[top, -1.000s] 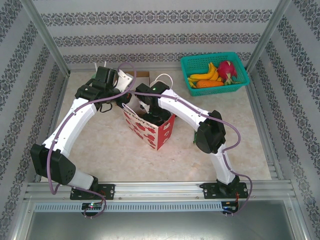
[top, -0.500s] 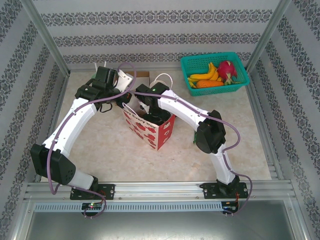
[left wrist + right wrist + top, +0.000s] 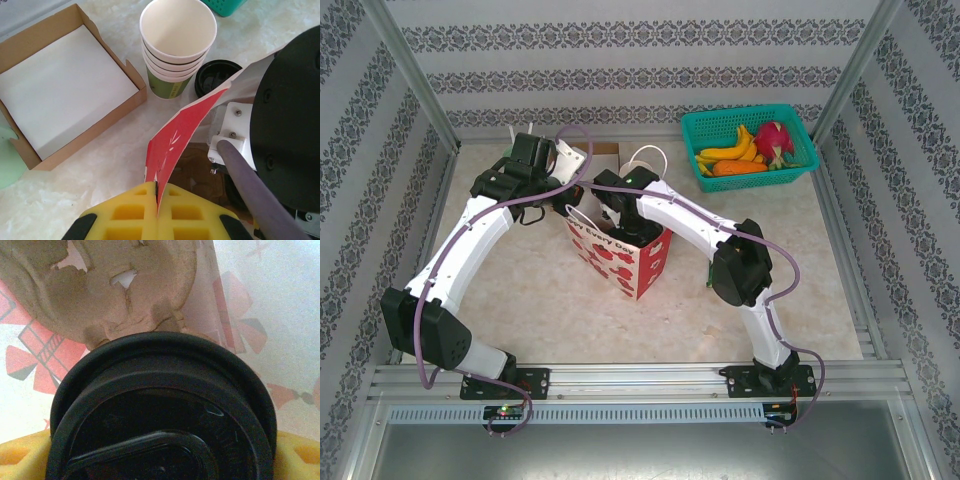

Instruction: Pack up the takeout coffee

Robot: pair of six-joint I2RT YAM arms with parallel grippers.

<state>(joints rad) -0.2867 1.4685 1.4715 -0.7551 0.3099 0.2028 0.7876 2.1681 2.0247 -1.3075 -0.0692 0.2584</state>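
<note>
We see the left tool pressed together on the rim of the red-and-white paper bag, which stands mid-table. Inside the bag, the right tool is spread wide. Its yellow pads pinch the takeout coffee from both sides, black lid up, beside a brown pulp insert.
</note>
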